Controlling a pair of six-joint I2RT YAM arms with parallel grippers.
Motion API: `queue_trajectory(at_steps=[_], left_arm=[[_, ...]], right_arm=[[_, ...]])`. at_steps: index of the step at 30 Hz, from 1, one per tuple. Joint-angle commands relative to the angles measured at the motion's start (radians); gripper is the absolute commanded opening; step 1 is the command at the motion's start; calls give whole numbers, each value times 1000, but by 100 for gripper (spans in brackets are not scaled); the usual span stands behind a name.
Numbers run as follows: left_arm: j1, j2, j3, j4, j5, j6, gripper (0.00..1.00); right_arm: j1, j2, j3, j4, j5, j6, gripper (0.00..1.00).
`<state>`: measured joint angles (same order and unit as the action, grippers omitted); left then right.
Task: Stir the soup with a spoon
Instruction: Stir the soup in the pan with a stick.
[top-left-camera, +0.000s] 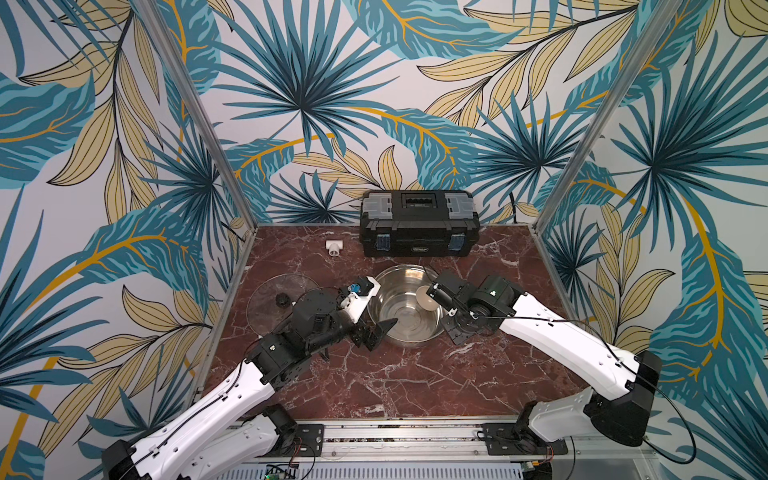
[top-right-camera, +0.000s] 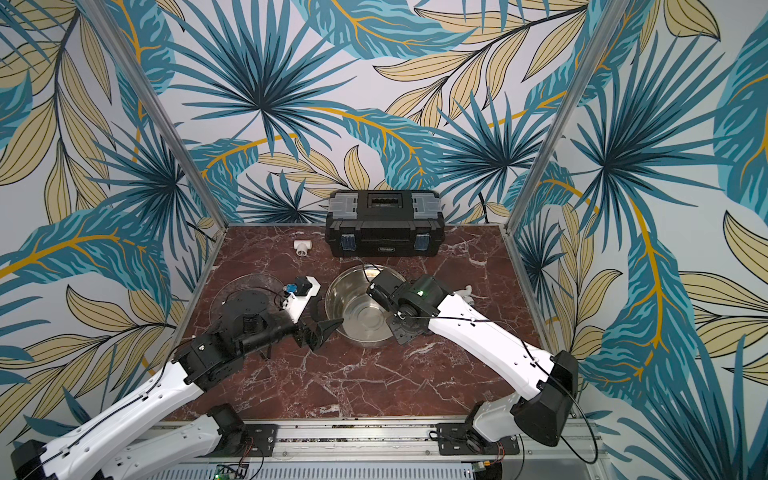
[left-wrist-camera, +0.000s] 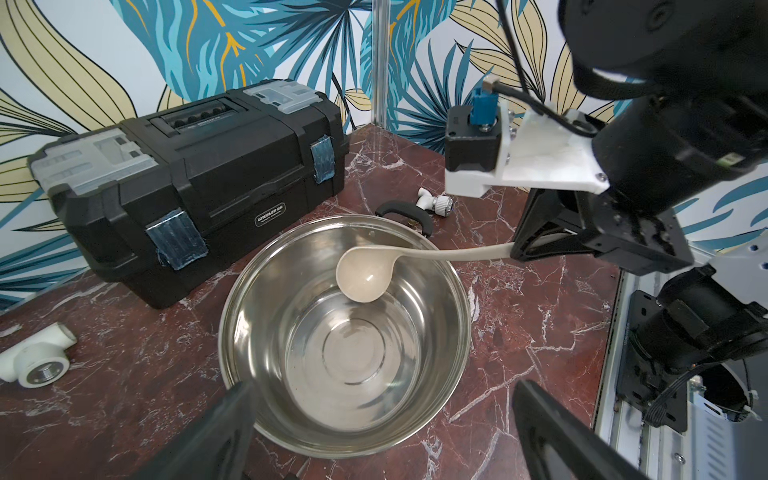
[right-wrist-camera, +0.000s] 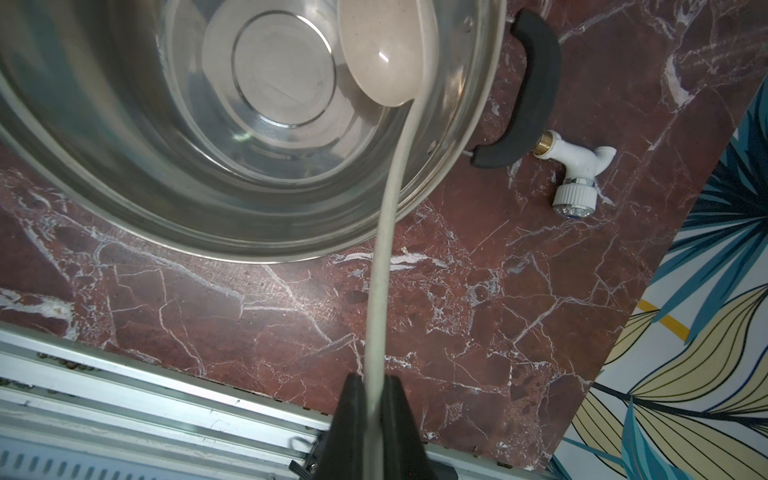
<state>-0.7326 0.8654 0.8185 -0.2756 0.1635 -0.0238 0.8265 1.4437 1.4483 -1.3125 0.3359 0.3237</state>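
A steel pot (top-left-camera: 409, 332) stands mid-table; no soup is visible in it, only shiny steel. The spoon (left-wrist-camera: 361, 276) is a cream ladle whose bowl hangs inside the pot near its right wall, above the bottom. Its long handle (right-wrist-camera: 384, 232) runs out over the rim. My right gripper (right-wrist-camera: 374, 386) is shut on the handle's far end and reaches in from the pot's right side (top-left-camera: 435, 291). My left gripper (left-wrist-camera: 384, 388) is open and holds nothing. It hovers at the pot's front-left rim (top-left-camera: 381, 333), one fingertip (top-left-camera: 390, 322) over the rim.
A black toolbox (top-left-camera: 419, 224) stands behind the pot. A white T-shaped fitting (top-left-camera: 333, 247) lies to the toolbox's left. A glass lid (top-left-camera: 270, 299) lies left of the pot under my left arm. A white tap (right-wrist-camera: 575, 174) lies by the pot's black handle (right-wrist-camera: 528, 91).
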Motion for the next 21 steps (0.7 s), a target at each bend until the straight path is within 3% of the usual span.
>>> queue_trajectory(at_steps=[1,11,21], left_arm=[[-4,-16,42,7,-9,-14,100],[-4,-14,39,16,-10,-22,100],[-5,-14,37,1,-11,-22,100]], right_arm=[[-6,47,45,27,28,-22,0],[-4,151,155,109,-140,-41,0],[20,84,100,94,-296,-67,0]])
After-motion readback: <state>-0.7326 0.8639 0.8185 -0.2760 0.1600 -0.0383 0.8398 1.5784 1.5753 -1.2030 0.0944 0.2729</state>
